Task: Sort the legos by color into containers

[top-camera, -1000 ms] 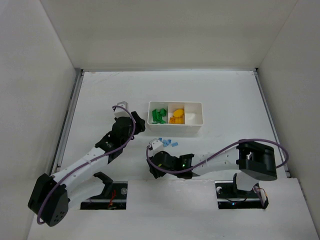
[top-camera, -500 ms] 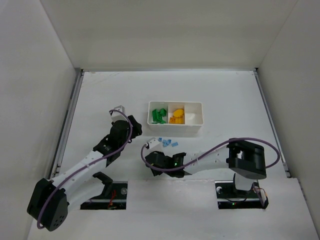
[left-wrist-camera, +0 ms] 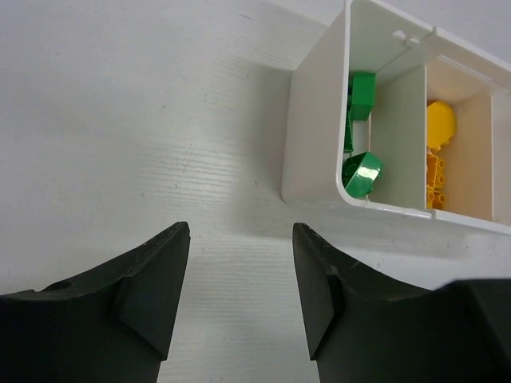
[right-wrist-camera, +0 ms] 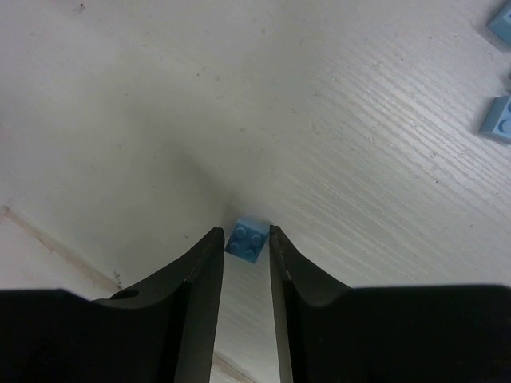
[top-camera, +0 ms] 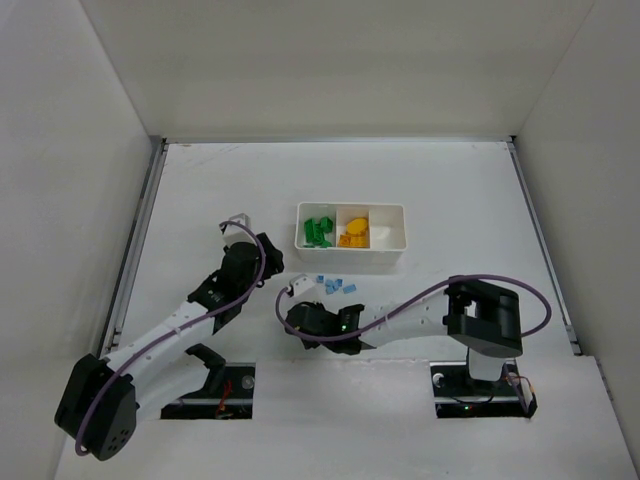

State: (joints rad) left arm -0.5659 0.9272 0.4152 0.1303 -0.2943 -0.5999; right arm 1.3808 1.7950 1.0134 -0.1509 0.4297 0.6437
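Here, one white tray (top-camera: 350, 260) of three side-by-side compartments sits on the tabletop (top-camera: 460, 190), with two grippers at work in front of it. Seen from overhead, the green bricks (top-camera: 319, 231) lie in the left compartment and the yellow-orange bricks (top-camera: 352, 234) in the middle one. Both clusters are too small to count there. A loose scatter of light blue bricks (top-camera: 336, 285), about five, lies on the tabletop just in front of the tray. The left wrist camera gets closer. At least two green pieces and two yellow-orange ones, one round and one studded, show over the tray's near wall, though the right compartment is cut off at that view's edge. The left gripper (left-wrist-camera: 239, 231) hovers over bare tabletop just short of the tray's left end, its fingers wide apart with nothing between them. The right wrist camera shows what the overhead view cannot resolve. The right gripper (right-wrist-camera: 244, 233) is closing its fingers around a single blue brick (right-wrist-camera: 248, 239), not yet gripped, which rests studs up on the tabletop, to the near left of the scatter and apart from the tray. Two more light blue bricks (right-wrist-camera: 498, 121) sit at that view's right edge, both partly cut off.
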